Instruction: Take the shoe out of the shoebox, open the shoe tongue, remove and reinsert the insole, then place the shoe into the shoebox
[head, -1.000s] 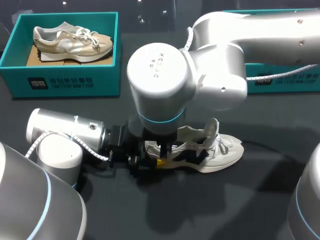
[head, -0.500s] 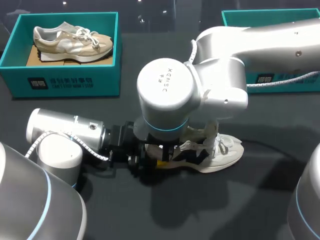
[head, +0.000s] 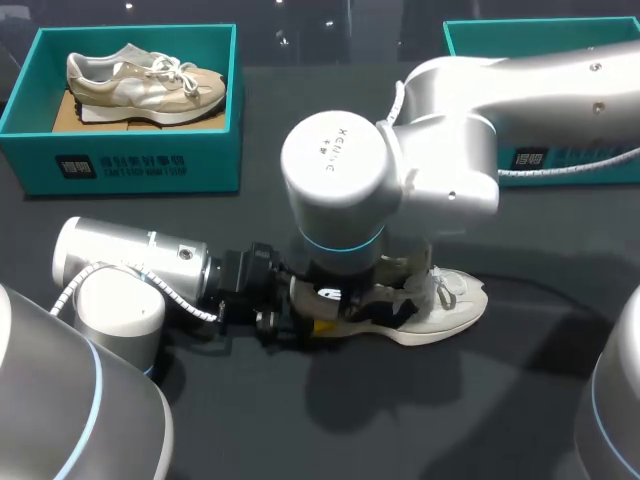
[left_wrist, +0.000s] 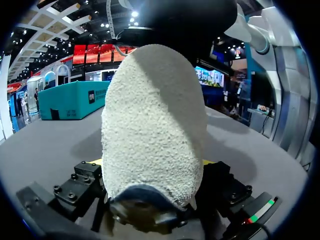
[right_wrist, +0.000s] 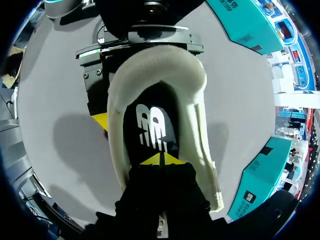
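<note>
A white shoe (head: 450, 300) lies on its sole in the middle of the dark table, toe to the right. My left gripper (head: 310, 306) comes in low from the left, its fingers on either side of the heel (left_wrist: 155, 125) and shut on it. My right arm's wrist (head: 345, 170) hangs straight over the shoe and hides part of its opening in the head view. In the right wrist view my right gripper (right_wrist: 161, 160) is shut, its yellow tips together on the black insole (right_wrist: 150, 130) inside the shoe's collar (right_wrist: 125, 100).
A teal shoebox (head: 130, 165) at the back left holds a beige shoe (head: 145, 80) on brown card. A second teal box (head: 560, 160) stands at the back right, partly behind my right arm. Bare table lies in front of the white shoe.
My right arm has swung a little to the right and come down, so its wrist now covers part of the shoe's opening. The left gripper and the shoe have stayed put.
</note>
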